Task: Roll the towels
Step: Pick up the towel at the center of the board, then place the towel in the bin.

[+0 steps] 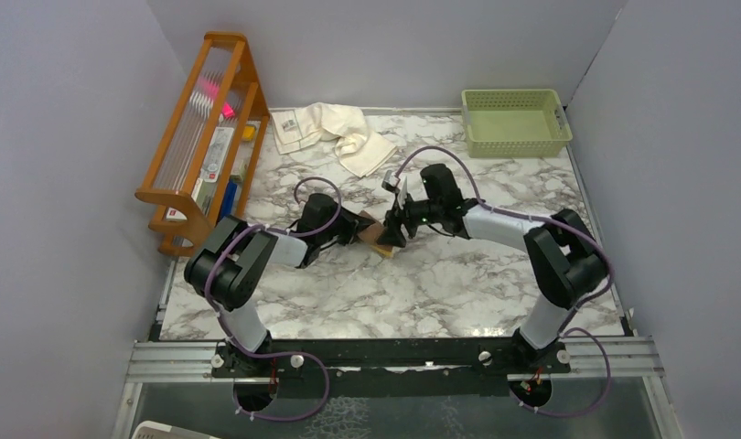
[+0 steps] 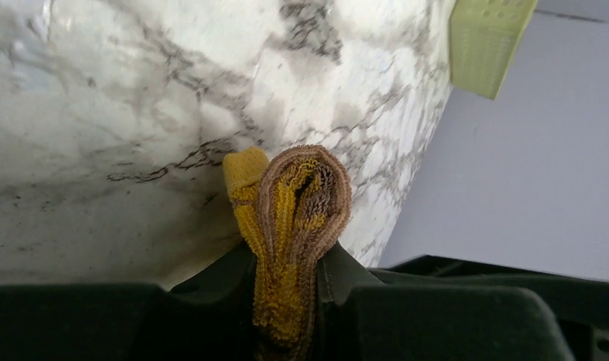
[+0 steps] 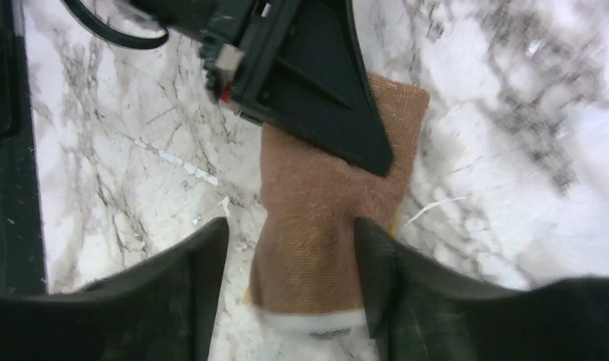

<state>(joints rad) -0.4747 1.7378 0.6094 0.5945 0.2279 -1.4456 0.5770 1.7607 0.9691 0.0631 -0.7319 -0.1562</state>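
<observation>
While our left gripper [image 2: 286, 280] pinched the rolled brown towel [image 2: 301, 188] at the centre of the table [image 1: 440, 293] and our right gripper [image 3: 290, 233] straddled it, jaws parted, the cream towel [image 1: 339, 128] lay crumpled at the far edge: half done, we judged.

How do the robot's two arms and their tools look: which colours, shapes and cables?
Both the left arm and right arm have chunky black joints and pale grey links. A thin purple cable loops along each. The left tool and right tool have matte black, tapering fingers.
</observation>
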